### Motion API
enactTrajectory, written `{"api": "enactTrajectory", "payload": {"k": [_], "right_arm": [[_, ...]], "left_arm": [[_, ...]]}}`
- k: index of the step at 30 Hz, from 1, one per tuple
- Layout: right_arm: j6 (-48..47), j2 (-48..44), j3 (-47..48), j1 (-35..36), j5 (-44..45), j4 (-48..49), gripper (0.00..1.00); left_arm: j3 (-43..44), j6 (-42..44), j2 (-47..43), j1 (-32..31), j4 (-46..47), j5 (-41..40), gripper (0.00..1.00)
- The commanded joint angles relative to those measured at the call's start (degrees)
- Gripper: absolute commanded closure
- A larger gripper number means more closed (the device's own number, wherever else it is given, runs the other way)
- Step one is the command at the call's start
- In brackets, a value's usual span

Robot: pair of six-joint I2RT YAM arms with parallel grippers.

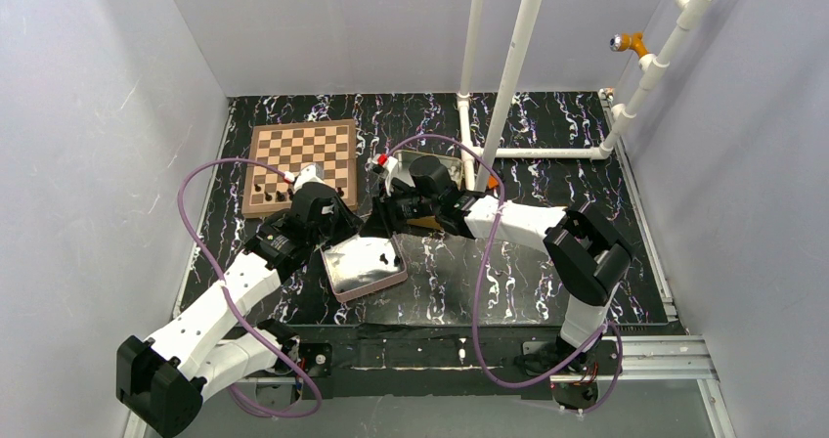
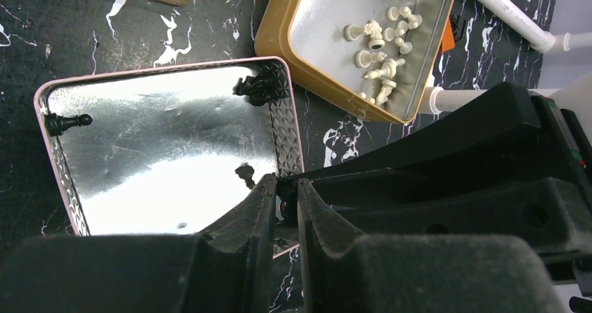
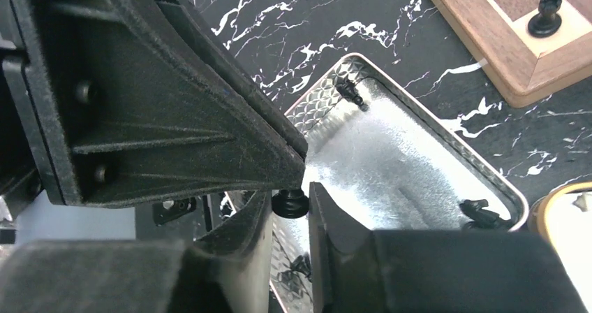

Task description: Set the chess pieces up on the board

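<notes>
Both grippers meet above the pink tin [image 1: 364, 267]. My left gripper [image 2: 286, 187] is shut on a small black chess piece [image 3: 290, 202], which hangs from its tip with the round base downward. My right gripper [image 3: 287, 209] has its jaws against both sides of that base. In the tin lie several more black pieces: one [image 2: 66, 122] at the left wall, some [image 2: 258, 84] in the far corner and one [image 2: 244, 172] near my fingers. The board [image 1: 300, 164] lies at the back left with black pieces [image 1: 269, 194] along its near edge. Two of them [image 3: 544, 16] show in the right wrist view.
A gold tin [image 2: 279, 40] holding several white pieces [image 2: 380, 40] sits right of the pink tin, partly under the right arm. White pipes [image 1: 508, 76] rise behind it and run along the back right. Grey walls enclose the black marbled table.
</notes>
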Motion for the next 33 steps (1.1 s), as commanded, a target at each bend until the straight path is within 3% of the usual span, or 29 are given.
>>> {"api": "enactTrajectory", "payload": {"k": [1, 3, 4, 11, 14, 17, 21, 24, 29, 33], "right_arm": [[0.7, 0.2, 2.3, -0.2, 0.7, 2.4, 0.82], [0.2, 0.0, 2.2, -0.3, 0.4, 2.2, 0.88], [-0.2, 0.0, 2.1, -0.4, 0.0, 2.1, 0.89], [-8.1, -1.1, 1.1, -1.3, -7.7, 1.8, 0.93], [-12.7, -2.0, 0.0, -1.6, -12.3, 2.6, 0.93], [-17.1, -3.0, -1.6, -1.6, -15.6, 3.7, 0.93], [-21.5, -4.6, -4.2, -1.6, -17.5, 7.6, 0.92], [-21.2, -5.0, -5.3, -1.6, -17.7, 11.0, 0.92], [-21.1, -6.1, -6.8, -1.6, -18.2, 14.3, 0.92], [-22.3, -6.3, -7.0, -1.6, -18.0, 13.5, 0.92]], "left_arm": [[-0.8, -0.4, -1.4, 0.0, 0.0, -0.3, 1.0], [-0.7, -0.5, -1.6, 0.0, -0.1, -0.3, 1.0], [-0.6, -0.5, -1.8, 0.0, -0.4, -0.2, 0.94], [0.9, -0.7, -4.6, 0.1, -4.7, 3.6, 0.31], [0.0, -1.4, -7.7, 1.1, -5.8, 6.8, 0.17], [-2.5, -2.5, -10.7, 3.3, -2.2, 15.0, 0.17], [-6.4, -5.4, -13.4, 5.6, 3.3, 22.5, 0.33], [-7.3, -6.3, -13.5, 6.3, 4.0, 24.1, 0.46], [-6.6, -5.6, -12.5, 6.7, 1.2, 24.3, 0.49], [-6.6, -5.6, -11.4, 6.8, 2.3, 25.9, 0.58]]}}
